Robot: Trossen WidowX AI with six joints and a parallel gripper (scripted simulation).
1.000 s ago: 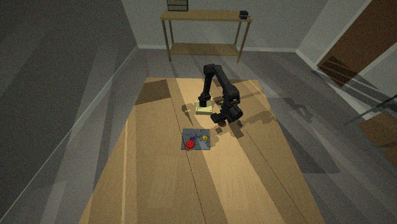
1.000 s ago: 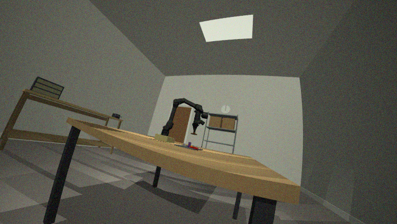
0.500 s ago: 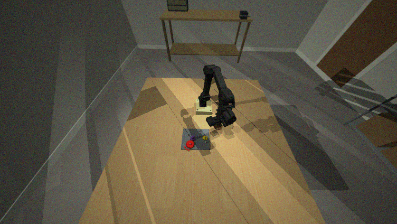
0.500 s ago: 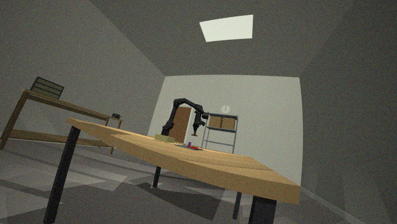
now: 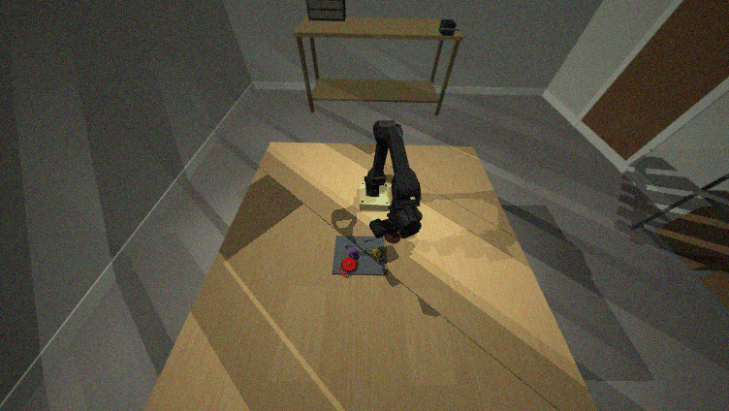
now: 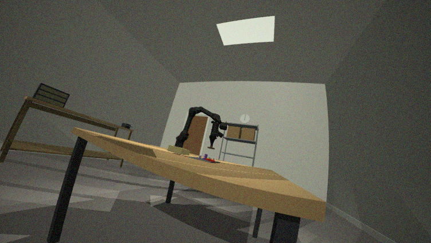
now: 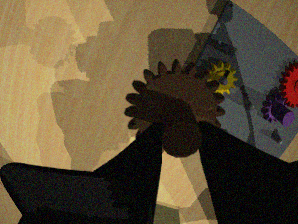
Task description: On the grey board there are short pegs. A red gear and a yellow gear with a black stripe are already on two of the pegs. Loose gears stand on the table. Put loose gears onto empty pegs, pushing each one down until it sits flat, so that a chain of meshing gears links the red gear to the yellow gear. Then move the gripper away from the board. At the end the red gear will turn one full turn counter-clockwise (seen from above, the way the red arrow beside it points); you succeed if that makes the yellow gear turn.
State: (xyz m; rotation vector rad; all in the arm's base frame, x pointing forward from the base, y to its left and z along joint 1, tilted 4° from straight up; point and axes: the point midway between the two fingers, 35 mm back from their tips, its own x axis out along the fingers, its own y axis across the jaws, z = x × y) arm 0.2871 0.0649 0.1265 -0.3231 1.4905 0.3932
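Observation:
My gripper [image 7: 180, 129] is shut on the knob of a large brown gear [image 7: 172, 95] [image 6: 211, 148] [image 5: 392, 237]. It holds the gear level, in the air above the table beside the board's yellow-gear side. The grey board [image 5: 340, 244] [image 7: 270, 45] carries the red gear [image 5: 351, 264] [image 7: 292, 85], the yellow gear [image 5: 376, 253] [image 7: 225, 75] with its black stripe, and a purple gear [image 5: 353, 253] [image 7: 270, 111] with a tall knob. The purple gear is beside the red one; I cannot tell whether their teeth mesh. Part of the board is in shadow, so its pegs are hard to make out.
The robot's pale base plate [image 5: 375, 206] [image 6: 178, 149] is on the table [image 5: 305, 327] behind the board. A red arrow [image 5: 343, 273] lies beside the red gear. Shadows of the arm and gear fall on the table and board.

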